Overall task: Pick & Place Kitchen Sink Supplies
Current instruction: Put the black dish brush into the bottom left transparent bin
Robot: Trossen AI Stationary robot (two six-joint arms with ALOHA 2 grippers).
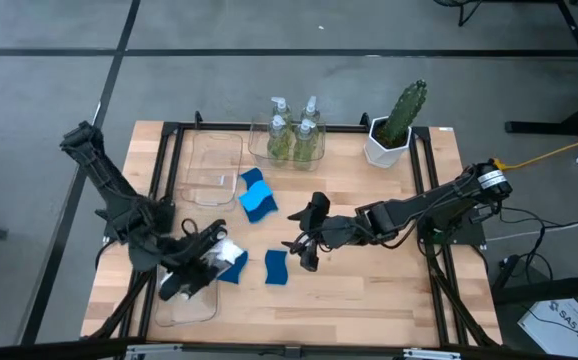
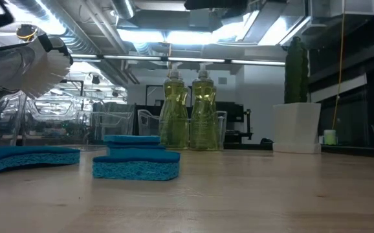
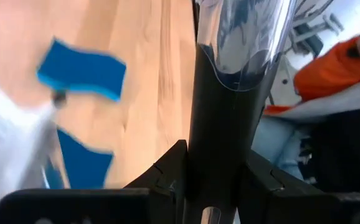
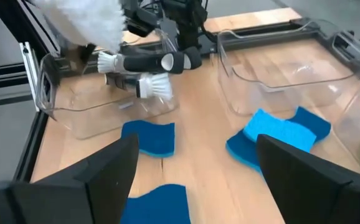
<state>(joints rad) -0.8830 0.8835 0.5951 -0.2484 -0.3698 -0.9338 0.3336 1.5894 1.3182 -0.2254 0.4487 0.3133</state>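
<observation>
Five blue sponges lie on the tabletop: a stack of three near the middle, one toward the front, and one beside the front bin. Four pump bottles of yellow-green soap stand grouped in one clear container. Two clear bins sit on the left side. The right wrist view shows two dish brushes in the front bin. One cactus stands in a white pot.

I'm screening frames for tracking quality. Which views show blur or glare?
Left wrist view: the blue sponge is soft and the white shape beside it is smeared. Low view: ceiling lights glare behind the soap bottles, and the near tabletop looks dim. Right wrist view: the white brush head at the picture's edge is blurred.
</observation>
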